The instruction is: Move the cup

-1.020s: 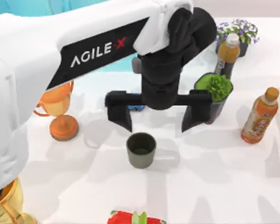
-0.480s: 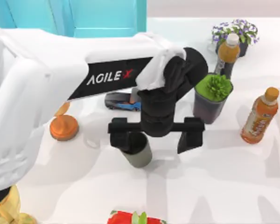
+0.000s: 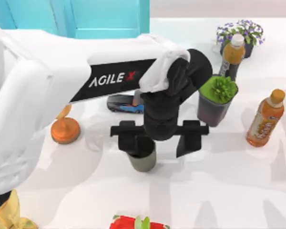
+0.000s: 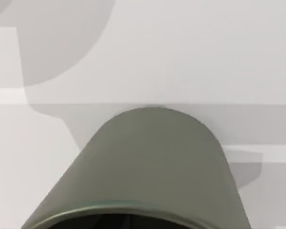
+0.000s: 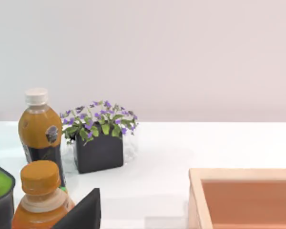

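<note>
On the white tabletop [image 3: 229,191], an orange trophy [image 3: 64,129] stands at the left, with a gold trophy [image 3: 9,217] at the near left corner. A blue toy car [image 3: 125,104] lies near the middle, toward the far side. To the right stands a dark pot with a green plant [image 3: 217,98]; beyond it are a bottle of orange drink with a white cap [image 3: 233,53] and a dark pot of purple flowers [image 3: 242,32]. A second orange bottle with an orange cap [image 3: 265,118] stands farther right. A red item with green leaves [image 3: 136,222] shows at the near edge. A wooden box [image 5: 243,198] sits on the tabletop in the right wrist view.
</note>
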